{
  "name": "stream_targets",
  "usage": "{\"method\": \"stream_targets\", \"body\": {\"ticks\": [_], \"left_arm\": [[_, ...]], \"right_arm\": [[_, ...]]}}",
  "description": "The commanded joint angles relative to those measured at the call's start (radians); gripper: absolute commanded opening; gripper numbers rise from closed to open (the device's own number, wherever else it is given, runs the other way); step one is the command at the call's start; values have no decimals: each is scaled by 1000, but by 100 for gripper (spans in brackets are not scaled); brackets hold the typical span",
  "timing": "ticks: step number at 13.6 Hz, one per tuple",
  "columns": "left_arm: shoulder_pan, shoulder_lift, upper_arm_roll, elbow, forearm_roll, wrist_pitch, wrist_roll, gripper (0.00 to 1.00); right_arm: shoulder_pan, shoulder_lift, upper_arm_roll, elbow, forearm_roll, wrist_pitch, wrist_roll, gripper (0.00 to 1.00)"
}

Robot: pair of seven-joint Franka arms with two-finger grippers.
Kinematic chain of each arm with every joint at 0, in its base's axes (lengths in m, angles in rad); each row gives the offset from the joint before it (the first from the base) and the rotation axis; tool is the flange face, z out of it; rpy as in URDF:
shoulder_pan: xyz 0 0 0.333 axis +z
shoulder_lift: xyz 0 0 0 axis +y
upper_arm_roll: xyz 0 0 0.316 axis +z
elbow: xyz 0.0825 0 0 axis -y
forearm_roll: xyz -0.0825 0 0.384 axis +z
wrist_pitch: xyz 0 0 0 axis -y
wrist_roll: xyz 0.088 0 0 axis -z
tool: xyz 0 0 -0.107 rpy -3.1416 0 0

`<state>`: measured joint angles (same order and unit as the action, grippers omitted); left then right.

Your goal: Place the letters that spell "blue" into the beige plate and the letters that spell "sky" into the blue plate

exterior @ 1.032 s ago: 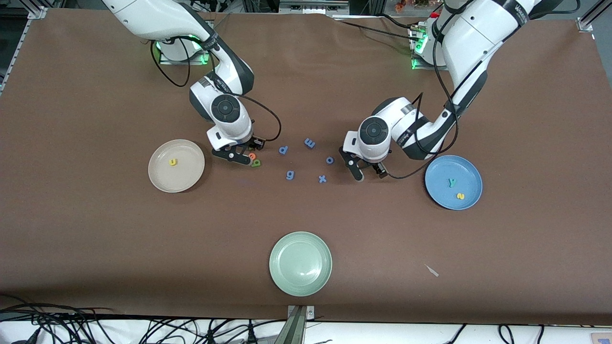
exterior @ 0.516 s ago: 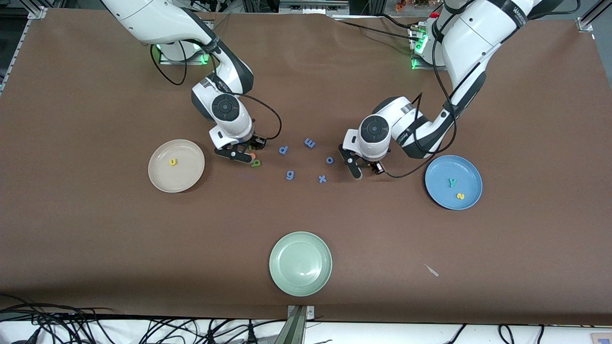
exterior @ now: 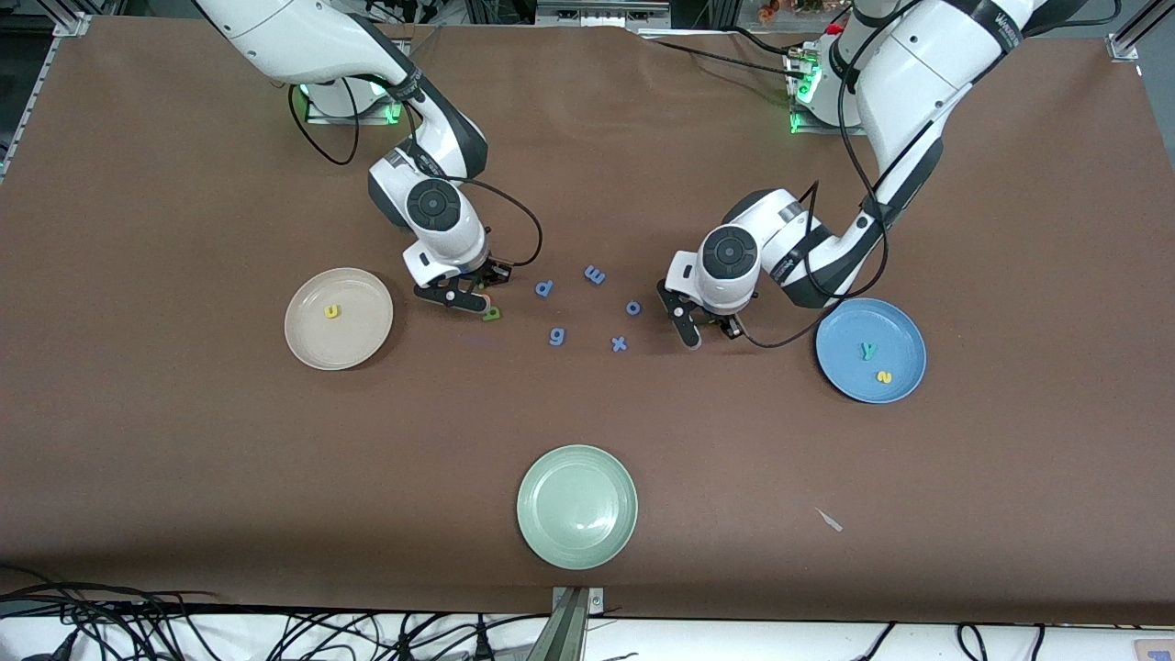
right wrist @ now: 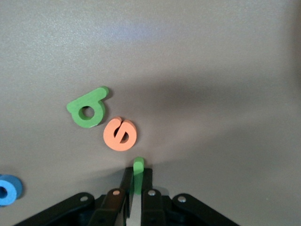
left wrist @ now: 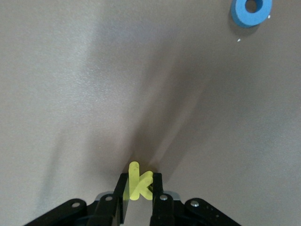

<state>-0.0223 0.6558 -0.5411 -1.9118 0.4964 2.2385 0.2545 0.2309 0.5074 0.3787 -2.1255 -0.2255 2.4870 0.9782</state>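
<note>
Two grips have just been closed: the yellow "k" (left wrist: 138, 181) is pinched in the left gripper (left wrist: 139, 197) jaws, the green "l" (right wrist: 138, 175) in the right gripper (right wrist: 137, 195) jaws, both low at the worktop (exterior: 184, 459), ready for lifting toward the blue plate (exterior: 904, 330) and beige plate (exterior: 358, 344).

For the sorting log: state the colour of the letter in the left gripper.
Yellow foam letter "k", best in the left wrist view.

White arms, black joints, black cables, green base lights
</note>
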Motion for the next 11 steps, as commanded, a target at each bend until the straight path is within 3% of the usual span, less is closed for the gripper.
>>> {"method": "stream_targets", "body": {"ticks": [1, 5, 10, 11], "left_arm": [[57, -73, -10, 4, 21, -39, 15, 5], [142, -134, -13, 80, -30, -210, 171, 5], [309, -140, -11, 83, -29, -258, 376, 9], [335, -137, -11, 64, -29, -257, 385, 18]], "right_arm": [[-8, -47, -17, -8, -9, -49, -61, 9], [-48, -148, -38, 22, 1, -232, -261, 6], [-54, -179, -208, 12, -2, -278, -625, 9], [-54, -179, -234, 6, 0, -270, -680, 9]]}}
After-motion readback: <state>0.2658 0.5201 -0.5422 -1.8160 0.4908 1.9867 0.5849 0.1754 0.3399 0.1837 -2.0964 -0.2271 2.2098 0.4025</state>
